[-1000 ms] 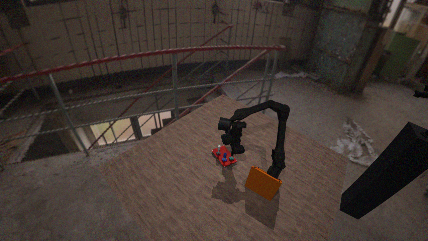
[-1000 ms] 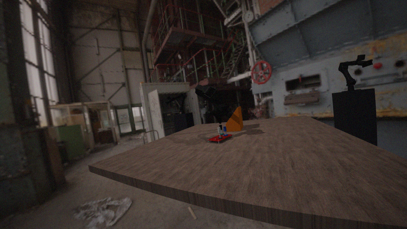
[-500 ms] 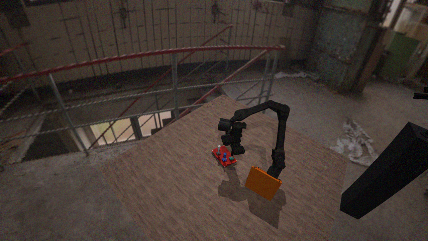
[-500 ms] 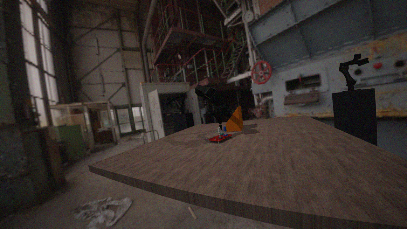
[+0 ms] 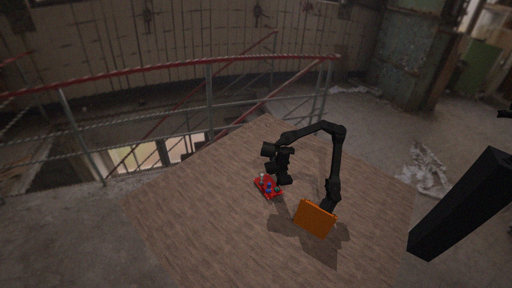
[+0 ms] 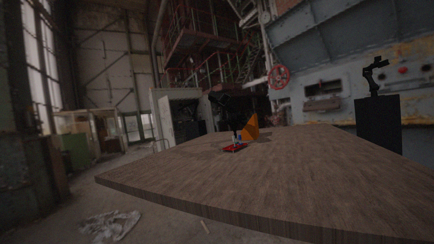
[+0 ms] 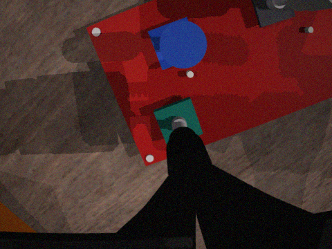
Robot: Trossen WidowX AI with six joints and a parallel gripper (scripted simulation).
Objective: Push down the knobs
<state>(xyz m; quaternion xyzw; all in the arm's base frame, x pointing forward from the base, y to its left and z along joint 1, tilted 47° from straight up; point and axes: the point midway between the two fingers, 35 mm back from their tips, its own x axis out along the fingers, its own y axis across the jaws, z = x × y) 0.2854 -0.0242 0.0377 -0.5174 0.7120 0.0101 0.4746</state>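
Observation:
The red circuit board [image 5: 273, 195] [image 6: 229, 148] [image 7: 263, 69] stands on short legs. My gripper [image 5: 278, 183] [image 6: 235, 133] [image 7: 190, 170] is shut and empty, pointing down over the black knob [image 7: 185, 140] of the green potentiometer [image 5: 277, 189] [image 7: 176, 107]. The fingertips overlap that knob in the wrist view, so contact is unclear; bare shaft shows beside it. The blue knob [image 5: 269, 184] [image 6: 239, 137] [image 7: 187, 45] stands up above its blue potentiometer. The pale knob [image 5: 261, 175] [image 6: 233, 138] stands high over the grey potentiometer [image 7: 274, 16], with shaft visible below it.
An orange wedge-shaped block [image 5: 315, 219] [image 6: 251, 128] [image 7: 12, 221] stands on the wooden table [image 5: 215, 222] [image 6: 288, 182] near the arm's base. Another black arm [image 6: 368, 75] stands on a black pedestal [image 6: 377, 121] beyond the table.

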